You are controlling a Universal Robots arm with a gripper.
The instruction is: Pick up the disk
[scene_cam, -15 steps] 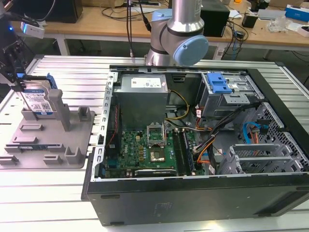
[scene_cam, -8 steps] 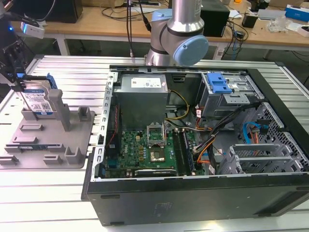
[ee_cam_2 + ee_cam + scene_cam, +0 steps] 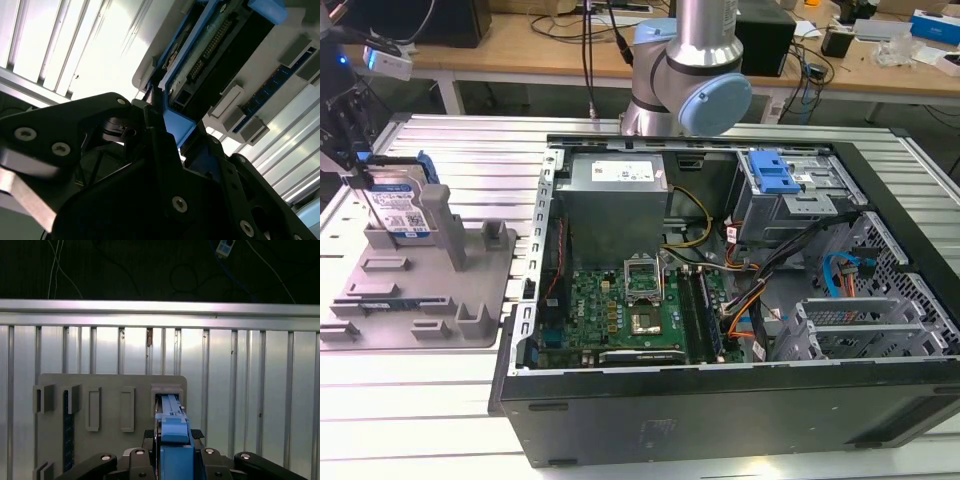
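Observation:
The disk (image 3: 400, 212) stands on edge in a slot at the far corner of the grey holder tray (image 3: 430, 300), on the exterior view's left; its blue-and-white label faces the camera and blue rails run along its sides. My gripper (image 3: 365, 172) comes down on its upper edge from the exterior view's left. In the first wrist view the black fingers (image 3: 149, 434) sit tight against both sides of the disk's blue rail (image 3: 173, 427), and the disk's lower end is still in the tray slot (image 3: 169, 392). The second wrist view has the disk (image 3: 215, 55) between the fingers.
An open computer case (image 3: 720, 300) lies to the exterior view's right of the tray, with a motherboard, cables and a grey power supply box (image 3: 615, 195) inside. The arm's base (image 3: 685, 80) rises behind the case. The table is ribbed metal (image 3: 410, 400), with a cluttered bench behind.

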